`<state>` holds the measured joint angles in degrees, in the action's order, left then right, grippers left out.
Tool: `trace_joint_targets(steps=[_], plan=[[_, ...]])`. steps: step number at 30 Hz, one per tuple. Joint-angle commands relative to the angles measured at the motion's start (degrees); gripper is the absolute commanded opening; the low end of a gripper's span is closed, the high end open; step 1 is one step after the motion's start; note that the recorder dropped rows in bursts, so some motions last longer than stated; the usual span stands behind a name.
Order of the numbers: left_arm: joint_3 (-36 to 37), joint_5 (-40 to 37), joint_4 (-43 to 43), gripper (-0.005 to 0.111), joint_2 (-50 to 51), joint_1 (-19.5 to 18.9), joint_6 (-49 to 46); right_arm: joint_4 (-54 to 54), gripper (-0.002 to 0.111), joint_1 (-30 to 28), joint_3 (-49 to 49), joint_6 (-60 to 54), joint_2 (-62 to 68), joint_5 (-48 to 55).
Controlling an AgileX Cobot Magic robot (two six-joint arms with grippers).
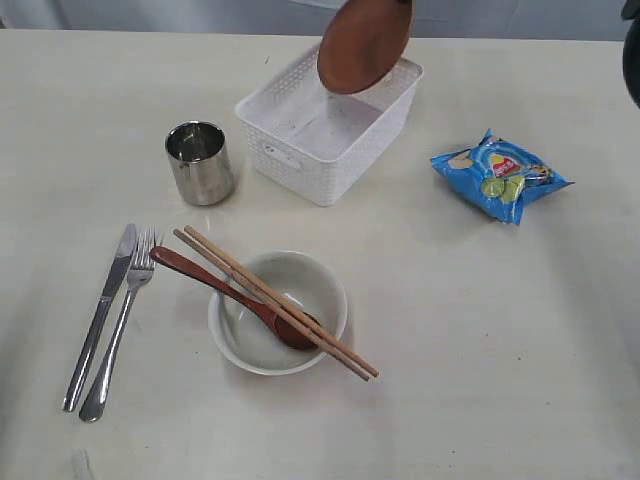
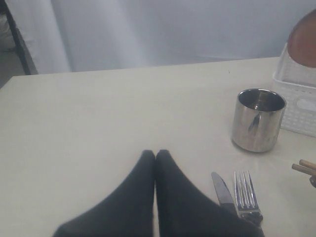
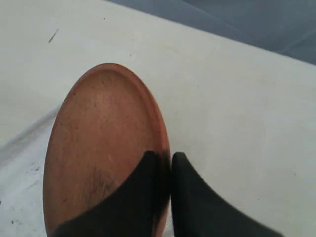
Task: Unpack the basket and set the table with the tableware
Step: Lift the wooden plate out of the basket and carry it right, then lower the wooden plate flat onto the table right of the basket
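- My left claw (image 2: 155,154): fingers pressed together, nothing between them. It hangs high over the surface (image 1: 480,330), near the tips of the knife and fork.
- The knife (image 1: 100,315) and fork (image 1: 120,325): flat on the surface at front left, side by side, the fork on the right, handles toward the front edge.
- The cup (image 1: 200,162): upright, behind the cutlery and just left of the basket, not touching it.
- The spoon (image 1: 215,282): head inside the bowl, handle resting over the left rim and pointing toward the fork.
- The chopsticks (image 1: 262,287): paired, laid diagonally across the bowl and over the spoon.
- The bowl (image 1: 300,275): upright at front centre.
- The basket (image 1: 330,125): upright at back centre, set at an angle to the surface's edges.
- The plate (image 1: 362,45): in the air over the basket's far end, steeply tilted.
- My right claw (image 3: 165,157): clamped on the plate's rim, one finger on each face.
- The bag (image 1: 500,175): flat on the surface, right of the basket and well apart.
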<state>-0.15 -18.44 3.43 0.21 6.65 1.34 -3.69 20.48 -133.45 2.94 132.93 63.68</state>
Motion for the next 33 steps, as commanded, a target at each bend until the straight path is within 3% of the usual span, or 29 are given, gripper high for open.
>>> trace_joint_targets(steps=[1,8,13,24,33], plan=[[0.15,0.1,-0.48,0.0,-0.21,-0.13,-0.08,-2.89,0.0,-0.34,-5.8,0.33,-0.87,4.21],[0.15,0.1,-0.48,0.0,-0.21,-0.13,-0.08,-3.51,0.0,-0.34,-6.91,0.13,-5.34,6.28],[0.15,0.1,-0.48,0.0,-0.21,-0.13,-0.08,-3.51,0.0,-0.48,-1.25,-0.61,-11.38,6.28],[0.15,0.1,-0.48,0.0,-0.21,-0.13,-0.08,5.98,0.0,-5.0,32.24,-2.94,-31.35,6.28],[0.15,0.1,-0.48,0.0,-0.21,-0.13,-0.08,8.7,0.0,-5.0,57.18,-4.29,-38.06,-6.09]])
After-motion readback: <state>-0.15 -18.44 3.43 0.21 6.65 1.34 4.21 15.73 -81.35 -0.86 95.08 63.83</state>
